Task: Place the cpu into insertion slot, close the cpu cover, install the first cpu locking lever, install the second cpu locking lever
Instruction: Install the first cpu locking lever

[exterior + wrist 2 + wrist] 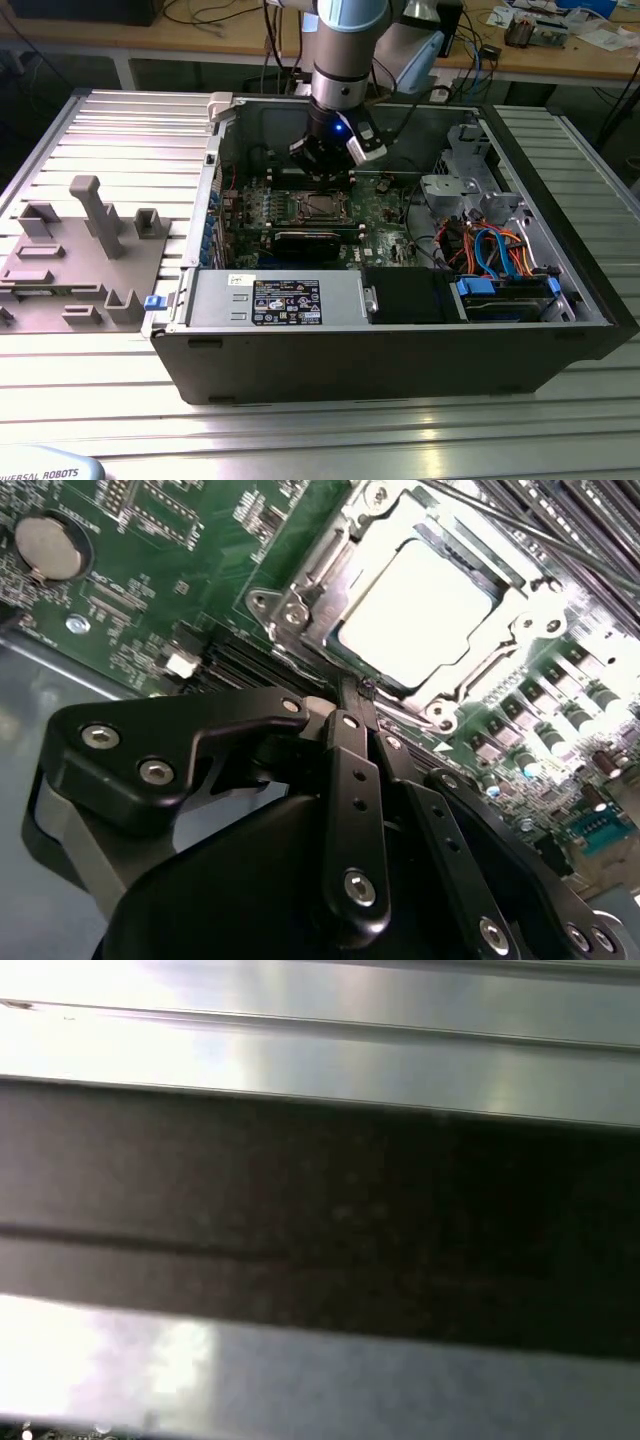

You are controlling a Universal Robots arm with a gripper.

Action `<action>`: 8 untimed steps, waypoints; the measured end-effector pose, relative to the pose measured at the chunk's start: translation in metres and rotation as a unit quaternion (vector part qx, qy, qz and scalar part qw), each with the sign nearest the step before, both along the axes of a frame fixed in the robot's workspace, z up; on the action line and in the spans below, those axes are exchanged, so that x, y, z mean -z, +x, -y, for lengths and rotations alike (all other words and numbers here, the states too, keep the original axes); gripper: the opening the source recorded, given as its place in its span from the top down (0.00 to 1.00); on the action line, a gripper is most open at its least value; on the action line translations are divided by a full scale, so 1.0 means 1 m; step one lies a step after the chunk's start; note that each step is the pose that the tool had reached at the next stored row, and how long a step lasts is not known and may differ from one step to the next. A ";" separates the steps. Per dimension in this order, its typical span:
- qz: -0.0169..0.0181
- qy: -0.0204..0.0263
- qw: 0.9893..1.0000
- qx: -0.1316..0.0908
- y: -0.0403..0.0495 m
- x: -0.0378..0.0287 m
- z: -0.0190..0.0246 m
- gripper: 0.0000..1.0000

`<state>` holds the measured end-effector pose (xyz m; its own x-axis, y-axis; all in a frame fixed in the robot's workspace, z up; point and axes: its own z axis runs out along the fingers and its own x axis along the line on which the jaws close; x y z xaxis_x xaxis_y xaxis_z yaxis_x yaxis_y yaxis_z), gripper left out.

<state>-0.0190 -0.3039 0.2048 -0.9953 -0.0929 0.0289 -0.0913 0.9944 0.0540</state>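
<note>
**A:** Where is the claw, and what are its fingers doing?

**B:** In the second wrist view the black claw (350, 695) has its fingers pressed together, tips meeting at a thin wire lever at the edge of the socket; whether they pinch that lever, I cannot tell. In the exterior view the claw (322, 172) hangs inside the open computer case (400, 350), just above the far edge of the motherboard (385, 215).

**A:** And the cpu?

**B:** The cpu (415, 605), a bright silvery square, lies flat in the socket. The cpu cover (300, 600), a thin metal frame, lies closed around it, the chip showing through its square opening. In the exterior view the socket (318, 207) sits near the board's middle.

**A:** What surrounds that?

**B:** A round coin battery (45, 548) sits on the green board. The case lies on its side on a ribbed metal counter (100, 400). A grey fixture block (85, 255) rests near the counter's edge, at the exterior view's left.
</note>
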 end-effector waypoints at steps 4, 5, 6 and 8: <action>-0.001 0.000 1.000 0.000 0.0073 0.0011 0.0001 0.89; -0.001 0.000 1.000 0.000 0.0087 0.0013 0.0002 0.89; -0.001 0.000 1.000 0.000 0.0096 0.0014 0.0004 0.89; -0.001 0.000 1.000 0.000 0.0110 0.0017 0.0013 0.89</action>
